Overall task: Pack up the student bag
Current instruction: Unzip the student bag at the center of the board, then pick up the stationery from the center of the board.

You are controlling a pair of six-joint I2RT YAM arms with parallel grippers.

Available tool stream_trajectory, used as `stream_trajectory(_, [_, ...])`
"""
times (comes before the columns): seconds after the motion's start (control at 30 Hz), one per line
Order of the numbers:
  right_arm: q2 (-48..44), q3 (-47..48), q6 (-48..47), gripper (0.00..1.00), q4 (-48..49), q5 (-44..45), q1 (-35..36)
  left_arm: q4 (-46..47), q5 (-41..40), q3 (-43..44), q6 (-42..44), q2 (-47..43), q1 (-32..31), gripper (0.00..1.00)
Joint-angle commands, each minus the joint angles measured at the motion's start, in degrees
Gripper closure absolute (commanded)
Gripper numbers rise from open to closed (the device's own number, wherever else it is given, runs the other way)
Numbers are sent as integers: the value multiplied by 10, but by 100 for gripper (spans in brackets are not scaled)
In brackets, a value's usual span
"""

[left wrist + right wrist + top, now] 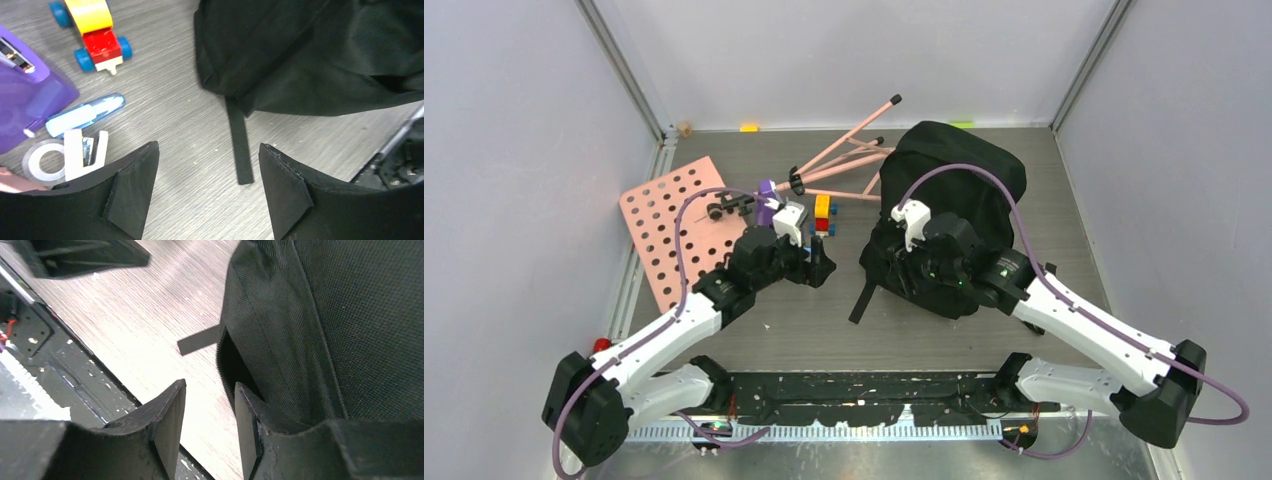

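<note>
The student bag (959, 165), a large black fabric backpack, lies on the table right of centre. It fills the upper right of the left wrist view (310, 50) and the right of the right wrist view (330, 325). A loose black strap (240, 145) trails from its near edge. My left gripper (208, 150) is open over bare table just left of that strap, holding nothing. My right gripper (210, 407) is partly open at the bag's near left corner. Its right finger lies against the fabric, and table and the bag's edge show between the fingers.
Left of the bag lie a yellow and red toy car (95, 32), a purple tape dispenser (25, 95), a blue and white tube (85, 115), a clear tape roll (40, 162) and a white clip (85, 152). A pink pegboard (674, 230) lies further left, and a pink-legged tripod (844, 155) further back.
</note>
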Motion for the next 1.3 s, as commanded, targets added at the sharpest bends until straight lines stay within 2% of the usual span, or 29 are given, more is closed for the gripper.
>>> stream_trajectory(0.0, [-38,27,17,53,34,-18,4,-19,-38,18,48,39,3,24])
stream_trajectory(0.17, [-61,35,24,52,39,-12,4,-25,-66,31,94,89,3,19])
stream_trajectory(0.4, [-100,26,22,41,44,16,4,-87,-187,52,126,138,5,15])
stream_trajectory(0.63, [-105,10,30,37,71,18,4,-65,-193,64,139,195,12,11])
stream_trajectory(0.8, [-102,9,40,36,75,17,4,-85,-209,104,102,240,25,9])
stream_trajectory(0.93, [-112,1,46,36,78,17,4,-78,-230,101,76,251,25,6])
stream_trajectory(1.03, [-115,-3,49,36,78,18,4,-91,-233,108,62,260,25,7])
stream_trajectory(1.27, [-118,-2,49,36,80,23,4,-91,-217,99,28,265,25,23])
